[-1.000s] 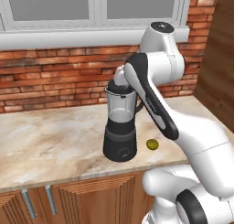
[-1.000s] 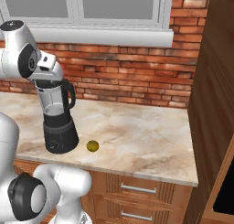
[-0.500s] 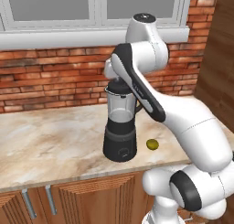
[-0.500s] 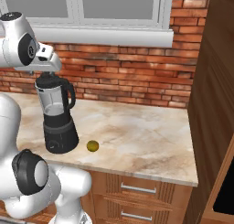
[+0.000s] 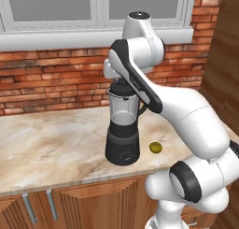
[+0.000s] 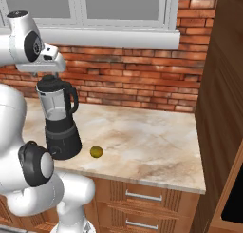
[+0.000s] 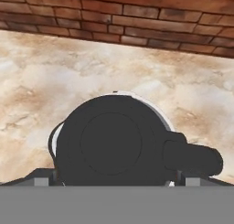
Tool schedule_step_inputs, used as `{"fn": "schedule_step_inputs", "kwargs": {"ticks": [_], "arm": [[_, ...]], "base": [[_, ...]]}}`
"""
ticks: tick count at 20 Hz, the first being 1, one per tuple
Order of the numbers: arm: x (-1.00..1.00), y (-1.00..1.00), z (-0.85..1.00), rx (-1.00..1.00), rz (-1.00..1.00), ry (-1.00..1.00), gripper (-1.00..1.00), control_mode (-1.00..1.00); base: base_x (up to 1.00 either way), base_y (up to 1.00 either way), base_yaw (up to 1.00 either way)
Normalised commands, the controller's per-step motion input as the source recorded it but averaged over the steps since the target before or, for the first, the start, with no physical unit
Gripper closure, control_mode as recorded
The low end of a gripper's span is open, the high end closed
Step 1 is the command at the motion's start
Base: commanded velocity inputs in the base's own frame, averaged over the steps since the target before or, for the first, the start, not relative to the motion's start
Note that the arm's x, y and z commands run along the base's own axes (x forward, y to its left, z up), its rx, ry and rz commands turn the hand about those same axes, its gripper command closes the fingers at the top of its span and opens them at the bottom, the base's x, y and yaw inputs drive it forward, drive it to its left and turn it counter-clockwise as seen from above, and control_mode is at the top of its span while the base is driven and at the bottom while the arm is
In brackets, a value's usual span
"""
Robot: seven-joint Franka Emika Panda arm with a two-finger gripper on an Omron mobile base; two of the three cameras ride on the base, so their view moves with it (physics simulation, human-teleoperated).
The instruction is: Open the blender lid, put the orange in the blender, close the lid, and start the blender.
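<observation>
Looking straight down, the hand view reveals the blender lid's [image 7: 111,143] round top.

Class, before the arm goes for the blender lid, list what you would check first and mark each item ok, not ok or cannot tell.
1. End effector open: ok.
2. End effector above the blender lid: ok.
3. Blender lid seated on the jar rim: ok.
4. Blender upright on the counter: ok.
5. Orange on the counter beside the base, apart from it: ok.
6. Fingers level with the lid's knob: cannot tell.
</observation>
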Motion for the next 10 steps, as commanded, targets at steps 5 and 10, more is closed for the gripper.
{"fn": "schedule_step_inputs", "kwargs": {"ticks": [5,10], "arm": [[0.05,0.0,-0.14,-0.01,0.03,0.03,-1.0,-1.0],[0.05,0.05,-0.13,-0.03,0.02,0.04,-1.0,-1.0]], "base": [[0.0,0.0,0.0],[0.0,0.0,0.0]]}}
